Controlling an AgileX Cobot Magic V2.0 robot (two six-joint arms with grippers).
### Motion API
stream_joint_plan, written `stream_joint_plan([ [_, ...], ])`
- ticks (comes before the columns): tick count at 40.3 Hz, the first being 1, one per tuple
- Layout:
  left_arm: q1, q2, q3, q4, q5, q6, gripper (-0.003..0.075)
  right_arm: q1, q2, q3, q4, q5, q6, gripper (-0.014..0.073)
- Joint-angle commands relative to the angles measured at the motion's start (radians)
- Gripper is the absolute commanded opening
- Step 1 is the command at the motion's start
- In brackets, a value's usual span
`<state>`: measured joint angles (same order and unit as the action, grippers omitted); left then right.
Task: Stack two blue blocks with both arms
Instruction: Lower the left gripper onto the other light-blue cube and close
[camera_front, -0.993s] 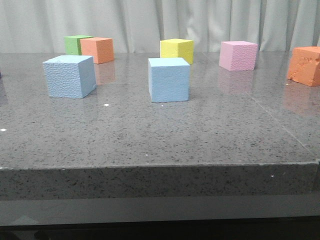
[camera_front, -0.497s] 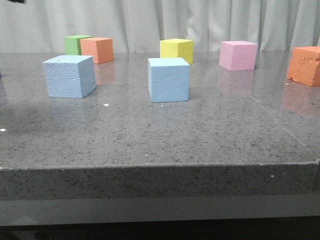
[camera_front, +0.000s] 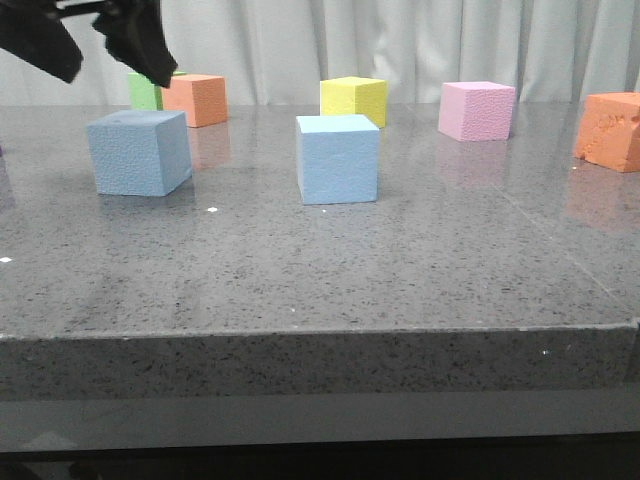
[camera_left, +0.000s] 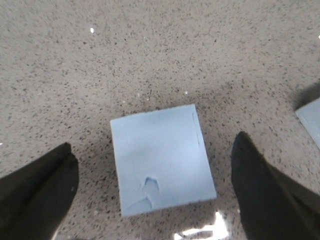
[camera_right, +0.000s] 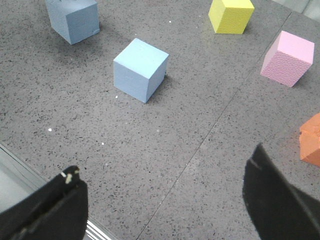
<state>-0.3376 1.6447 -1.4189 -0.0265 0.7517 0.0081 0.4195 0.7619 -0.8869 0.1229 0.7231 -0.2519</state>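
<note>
The left claw (camera_front: 95, 40) hangs above and a little behind the rough-textured blue block (camera_front: 139, 152), which sits on the grey speckled worktop (camera_front: 330, 270) toward the left. In the left wrist view the same block (camera_left: 161, 157) lies between the two dark fingers (camera_left: 37, 192), which stand wide apart with bare worktop on either side of the cube, so nothing is gripped yet. The block sits a touch skewed to the finger line, and its top face carries a small dent near one edge.

The smooth blue block (camera_front: 338, 158) stands near the middle of the worktop, well apart from the first. The right claw (camera_right: 165, 200) is spread wide and empty, with that block (camera_right: 140, 69) ahead of it and the yellow cube (camera_right: 230, 15) and pink cube (camera_right: 289, 57) further off.

The step in hand looks like the descent onto the rough block. To do it well, the wrist should turn slightly so the fingers meet two opposite faces square on, then come straight down until the pads span the mid-height of the sides. Foam gives, so a gentle close should do; squeezing hard would likely deform the cube and make it sit crooked later. The orange cube (camera_front: 195, 99) and green cube (camera_front: 147, 90) just behind are near enough that the far finger wants watching.
</note>
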Motion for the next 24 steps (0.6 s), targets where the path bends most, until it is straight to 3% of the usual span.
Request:
stream_joint_plan([
  [1,-0.006,0.016,-0.091,-0.008,-0.002,-0.051,0.0607,-0.009,-0.006,-0.022,0.009,-0.073,-0.011,0.0634],
  [20,-0.006,0.182,-0.158,-0.006,0.054,-0.115,0.0603,-0.009,-0.006,-0.022,0.009,-0.073,-0.011,0.0634],
  [24,-0.006,0.182,-0.158,-0.006,0.054,-0.115,0.0537,-0.009,-0.006,-0.022,0.009,-0.073,-0.011,0.0634],
])
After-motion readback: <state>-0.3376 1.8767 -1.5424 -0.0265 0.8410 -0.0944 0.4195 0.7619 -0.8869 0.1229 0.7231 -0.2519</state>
